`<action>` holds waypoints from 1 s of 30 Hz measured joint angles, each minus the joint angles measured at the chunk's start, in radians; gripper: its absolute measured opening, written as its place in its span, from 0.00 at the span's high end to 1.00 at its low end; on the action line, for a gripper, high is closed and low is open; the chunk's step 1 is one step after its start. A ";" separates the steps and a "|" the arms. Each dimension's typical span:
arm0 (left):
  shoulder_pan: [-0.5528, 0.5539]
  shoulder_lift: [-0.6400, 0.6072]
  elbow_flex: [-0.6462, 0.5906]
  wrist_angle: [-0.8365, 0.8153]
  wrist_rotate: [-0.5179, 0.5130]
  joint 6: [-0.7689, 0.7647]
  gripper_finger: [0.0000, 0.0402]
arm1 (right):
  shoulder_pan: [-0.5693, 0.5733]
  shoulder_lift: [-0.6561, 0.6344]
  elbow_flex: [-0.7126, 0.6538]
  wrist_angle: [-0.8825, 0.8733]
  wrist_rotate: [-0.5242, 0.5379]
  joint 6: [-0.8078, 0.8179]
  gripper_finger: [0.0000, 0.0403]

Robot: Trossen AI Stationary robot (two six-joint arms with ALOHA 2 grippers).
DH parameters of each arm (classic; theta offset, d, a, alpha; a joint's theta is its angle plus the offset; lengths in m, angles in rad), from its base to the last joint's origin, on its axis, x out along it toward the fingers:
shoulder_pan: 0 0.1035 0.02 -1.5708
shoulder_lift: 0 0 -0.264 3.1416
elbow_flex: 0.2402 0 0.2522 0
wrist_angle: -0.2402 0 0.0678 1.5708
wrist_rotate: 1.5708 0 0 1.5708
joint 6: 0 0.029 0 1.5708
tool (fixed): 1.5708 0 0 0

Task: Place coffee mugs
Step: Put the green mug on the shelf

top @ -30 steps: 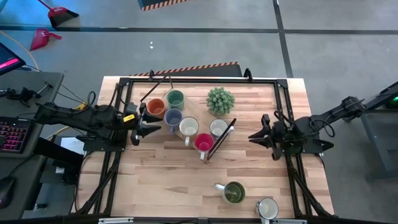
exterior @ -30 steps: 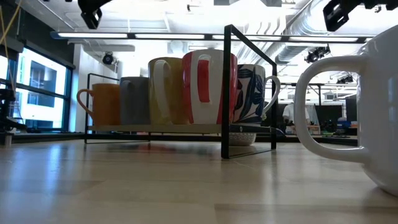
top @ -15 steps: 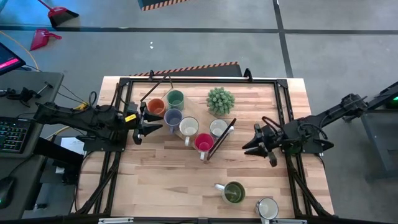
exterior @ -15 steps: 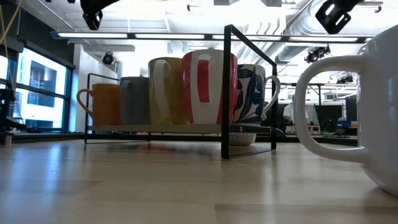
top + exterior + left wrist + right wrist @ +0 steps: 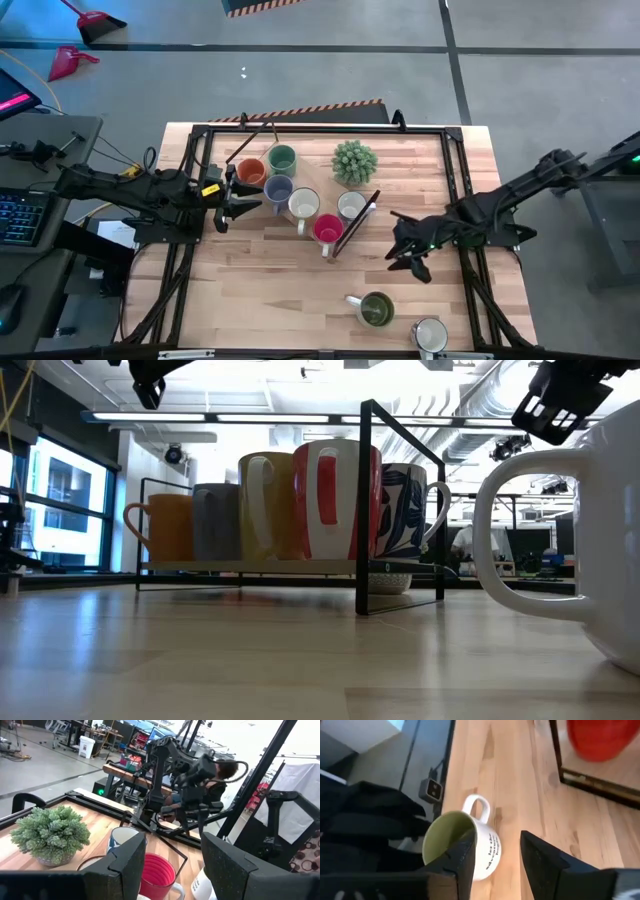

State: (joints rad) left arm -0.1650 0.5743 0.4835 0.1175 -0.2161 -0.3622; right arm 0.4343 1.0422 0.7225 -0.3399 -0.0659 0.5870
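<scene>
Mugs: a dark olive green ceramic mug and a white ceramic mug stand loose at the table's near edge; six others cluster at the black wire rack, beside a spiky green potted plant. Right gripper, jaws released and empty, has advanced toward the olive mug. Left gripper, jaws released, hovers unchanged beside the orange ceramic mug.

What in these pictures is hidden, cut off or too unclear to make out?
- Low view: the white mug up close is cut off by the right edge and blocks the table behind it.
- Low view: the mugs in the black wire rack overlap, so the green one is hidden.
- Right wrist view: the writing on the mug is partly behind a pincer finger.
- High view: the corner mug meets the bottom edge.
</scene>
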 joint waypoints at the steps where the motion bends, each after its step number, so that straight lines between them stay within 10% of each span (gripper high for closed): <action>1: 0.000 0.000 0.000 -0.001 0.000 0.000 0.55 | 0.000 0.024 0.018 -0.023 -0.004 0.000 0.66; 30: 0.000 0.000 0.000 -0.019 0.039 -0.001 0.55 | 0.028 0.585 0.411 -0.301 -0.174 -0.099 0.67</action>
State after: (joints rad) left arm -0.1653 0.5743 0.4835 0.0983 -0.1770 -0.3635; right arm 0.4628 1.6274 1.1340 -0.6407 -0.2396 0.4881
